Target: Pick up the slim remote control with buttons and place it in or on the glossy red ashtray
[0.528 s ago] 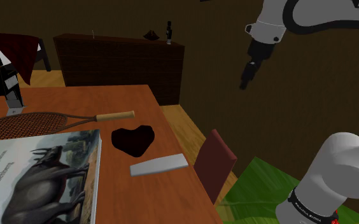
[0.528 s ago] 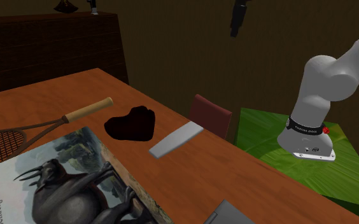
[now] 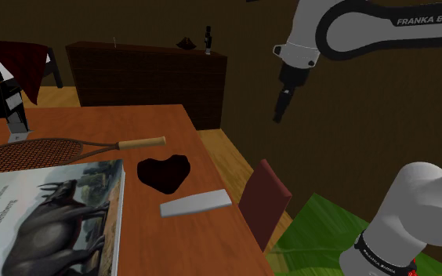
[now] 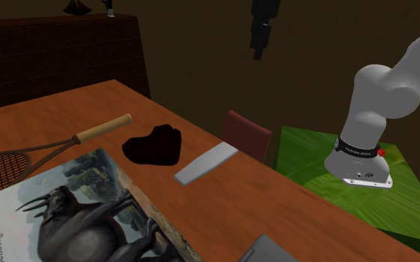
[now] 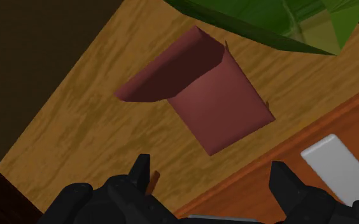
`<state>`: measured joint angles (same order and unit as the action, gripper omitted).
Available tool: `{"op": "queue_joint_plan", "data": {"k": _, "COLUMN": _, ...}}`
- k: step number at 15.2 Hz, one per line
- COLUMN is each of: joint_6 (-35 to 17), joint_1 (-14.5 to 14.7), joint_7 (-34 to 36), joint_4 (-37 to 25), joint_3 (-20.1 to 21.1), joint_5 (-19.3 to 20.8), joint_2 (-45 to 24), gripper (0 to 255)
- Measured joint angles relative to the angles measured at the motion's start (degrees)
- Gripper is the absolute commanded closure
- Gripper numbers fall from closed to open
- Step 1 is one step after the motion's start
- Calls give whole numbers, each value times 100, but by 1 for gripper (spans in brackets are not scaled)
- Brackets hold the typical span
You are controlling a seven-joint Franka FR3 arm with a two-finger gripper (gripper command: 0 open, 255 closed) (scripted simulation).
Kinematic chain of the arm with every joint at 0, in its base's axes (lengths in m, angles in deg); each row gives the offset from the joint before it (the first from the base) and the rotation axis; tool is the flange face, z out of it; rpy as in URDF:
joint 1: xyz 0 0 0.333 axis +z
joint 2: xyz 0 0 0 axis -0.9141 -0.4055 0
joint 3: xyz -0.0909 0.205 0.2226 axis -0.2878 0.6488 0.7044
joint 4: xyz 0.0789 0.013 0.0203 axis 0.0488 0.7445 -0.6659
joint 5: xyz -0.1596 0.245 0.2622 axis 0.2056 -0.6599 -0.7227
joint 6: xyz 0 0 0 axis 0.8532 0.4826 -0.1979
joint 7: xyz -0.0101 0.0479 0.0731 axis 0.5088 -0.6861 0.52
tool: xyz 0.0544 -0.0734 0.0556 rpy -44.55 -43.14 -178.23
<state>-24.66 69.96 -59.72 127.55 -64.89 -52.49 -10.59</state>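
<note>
the claw [image 3: 279, 110] is being held open and empty in the air above the dark red chair [image 3: 265, 200], off the edge of the worktop [image 3: 133, 121]. the flat grey remote [image 3: 197, 202] is being borne by the worktop, just beside the dark ashtray [image 3: 164, 172].

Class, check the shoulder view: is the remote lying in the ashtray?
No, the grey remote lies flat on the table beside the dark ashtray, not in it.

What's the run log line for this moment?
gripper: open, in air over chair | remote: flat on table beside ashtray, not held | ashtray: empty | pick: not yet done
</note>
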Motion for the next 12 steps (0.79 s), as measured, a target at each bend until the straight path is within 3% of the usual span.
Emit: {"op": "queue_joint_plan", "data": {"k": 12, "joint_6": -1183, "joint_1": 689, "joint_7": -789, "joint_4": -374, "joint_3": 420, "joint_5": -257, "joint_2": -1832, "gripper": 0}}
